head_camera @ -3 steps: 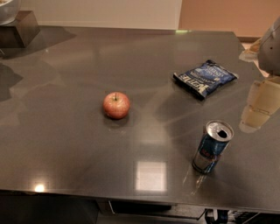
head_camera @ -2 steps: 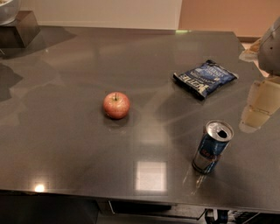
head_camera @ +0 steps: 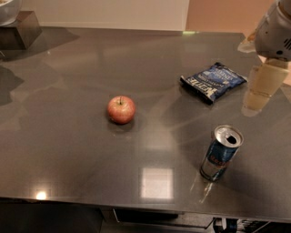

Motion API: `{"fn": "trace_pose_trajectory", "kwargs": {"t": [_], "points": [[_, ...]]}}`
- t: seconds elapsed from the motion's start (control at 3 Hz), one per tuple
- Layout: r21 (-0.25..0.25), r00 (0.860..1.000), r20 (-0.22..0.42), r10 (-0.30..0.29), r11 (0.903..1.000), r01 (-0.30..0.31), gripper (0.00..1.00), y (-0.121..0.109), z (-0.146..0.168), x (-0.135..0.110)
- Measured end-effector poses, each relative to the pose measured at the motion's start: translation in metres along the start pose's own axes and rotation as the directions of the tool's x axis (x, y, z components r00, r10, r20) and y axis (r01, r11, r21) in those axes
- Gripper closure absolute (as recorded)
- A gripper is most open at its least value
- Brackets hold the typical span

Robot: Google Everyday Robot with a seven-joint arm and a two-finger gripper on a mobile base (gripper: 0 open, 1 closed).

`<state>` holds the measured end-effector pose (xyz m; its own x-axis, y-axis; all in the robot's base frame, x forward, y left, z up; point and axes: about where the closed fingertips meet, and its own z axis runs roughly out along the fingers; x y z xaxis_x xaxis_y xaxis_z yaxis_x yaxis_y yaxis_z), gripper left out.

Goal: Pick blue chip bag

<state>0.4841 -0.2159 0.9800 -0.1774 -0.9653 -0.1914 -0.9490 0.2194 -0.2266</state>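
Observation:
The blue chip bag lies flat on the dark grey table at the right rear, dark blue with white lettering. My gripper hangs at the right edge of the camera view, just right of the bag and apart from it, above the table. It holds nothing that I can see. The white arm housing is above it at the top right corner.
A red apple sits near the table's middle. An upright blue-and-silver drink can stands at the front right, in front of the bag. A dark block with a pale bowl on it stands at the far left rear.

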Motion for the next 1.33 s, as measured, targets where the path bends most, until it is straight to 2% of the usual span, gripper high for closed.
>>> {"fn": "trace_pose_trajectory", "kwargs": {"t": [0.67, 1.33], "points": [[-0.005, 0.996, 0.022, -0.085, 0.9964, 0.085, 0.00, -0.070, 0.022, -0.012], [-0.043, 0.986, -0.021, -0.167, 0.9851, 0.166, 0.00, -0.129, 0.079, 0.009]]}}
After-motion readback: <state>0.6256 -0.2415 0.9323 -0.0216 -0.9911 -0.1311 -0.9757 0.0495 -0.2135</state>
